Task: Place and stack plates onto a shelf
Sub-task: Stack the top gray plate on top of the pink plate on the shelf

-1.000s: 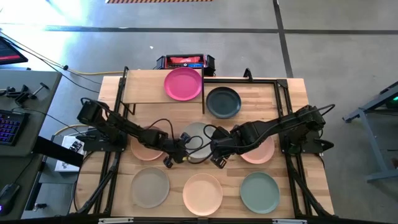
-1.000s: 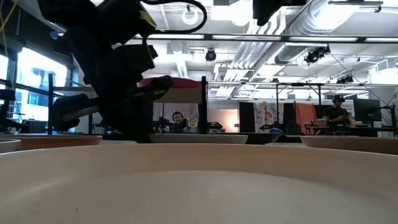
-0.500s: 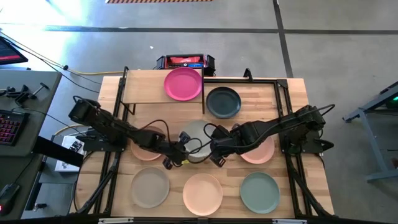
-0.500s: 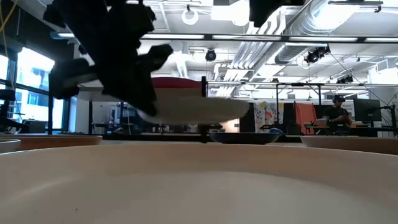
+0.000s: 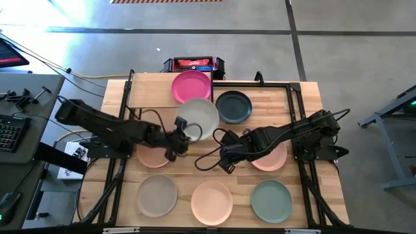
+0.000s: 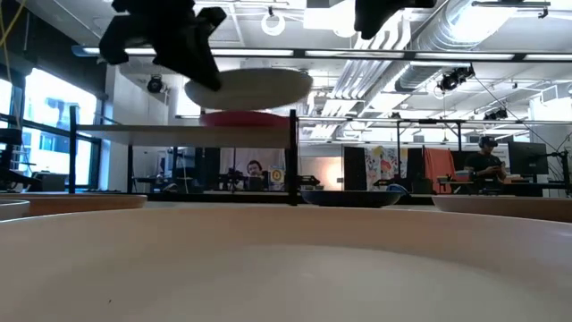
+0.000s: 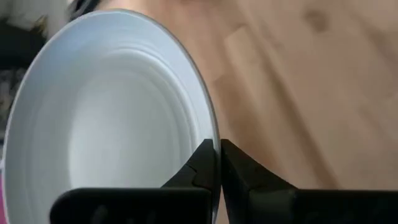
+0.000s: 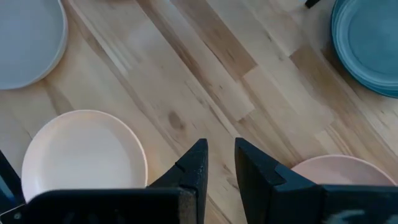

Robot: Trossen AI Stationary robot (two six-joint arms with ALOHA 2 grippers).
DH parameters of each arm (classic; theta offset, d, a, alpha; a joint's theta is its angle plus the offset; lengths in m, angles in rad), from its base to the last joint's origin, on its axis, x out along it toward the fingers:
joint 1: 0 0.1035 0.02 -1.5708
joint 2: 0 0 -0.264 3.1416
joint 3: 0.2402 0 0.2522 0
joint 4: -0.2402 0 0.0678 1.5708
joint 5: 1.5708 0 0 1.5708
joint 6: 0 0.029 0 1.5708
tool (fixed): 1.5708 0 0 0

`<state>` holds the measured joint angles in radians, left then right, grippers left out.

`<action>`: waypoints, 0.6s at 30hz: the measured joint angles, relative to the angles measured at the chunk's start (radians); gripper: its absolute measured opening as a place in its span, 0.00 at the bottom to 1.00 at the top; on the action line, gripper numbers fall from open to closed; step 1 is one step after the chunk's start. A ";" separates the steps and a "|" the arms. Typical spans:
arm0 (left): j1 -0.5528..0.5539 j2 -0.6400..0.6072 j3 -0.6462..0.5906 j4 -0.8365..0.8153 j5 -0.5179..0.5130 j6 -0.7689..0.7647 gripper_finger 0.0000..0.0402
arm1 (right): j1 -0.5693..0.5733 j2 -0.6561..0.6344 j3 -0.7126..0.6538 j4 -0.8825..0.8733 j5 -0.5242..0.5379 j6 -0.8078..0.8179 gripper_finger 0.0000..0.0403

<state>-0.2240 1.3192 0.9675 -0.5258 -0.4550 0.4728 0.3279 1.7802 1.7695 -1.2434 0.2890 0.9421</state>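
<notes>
Left gripper [image 5: 180, 135] is pinched tight on the rim of a pale round matte plate [image 5: 198, 117], holding it in the air just ahead of its fingers, w/ the small light-wood shelf [image 5: 148, 91] and its magenta plate [image 5: 191, 86] right beyond. Right gripper [image 5: 225, 162] hangs over bare table nearby, fingers [image 8: 193, 167] slightly apart, holding nothing.

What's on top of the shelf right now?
One magenta plate sits on the shelf, at its right end. The left gripper holds a pale plate by the rim, raised above shelf height, overlapping the magenta plate's near edge; not set down.
</notes>
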 joint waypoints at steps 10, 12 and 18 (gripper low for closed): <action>0.252 -0.081 0.074 -0.061 0.000 0.046 0.00 | 0.000 0.000 0.000 0.020 0.000 0.000 0.15; 0.307 -0.081 0.079 -0.063 0.016 0.069 0.00 | 0.000 0.000 0.000 0.019 0.000 0.000 0.15; 0.455 -0.075 0.082 -0.055 0.152 0.079 0.00 | 0.000 0.000 0.000 0.018 0.000 -0.007 0.15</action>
<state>0.2314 1.2443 1.0490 -0.5813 -0.3027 0.5514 0.3279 1.7802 1.7695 -1.2249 0.2890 0.9356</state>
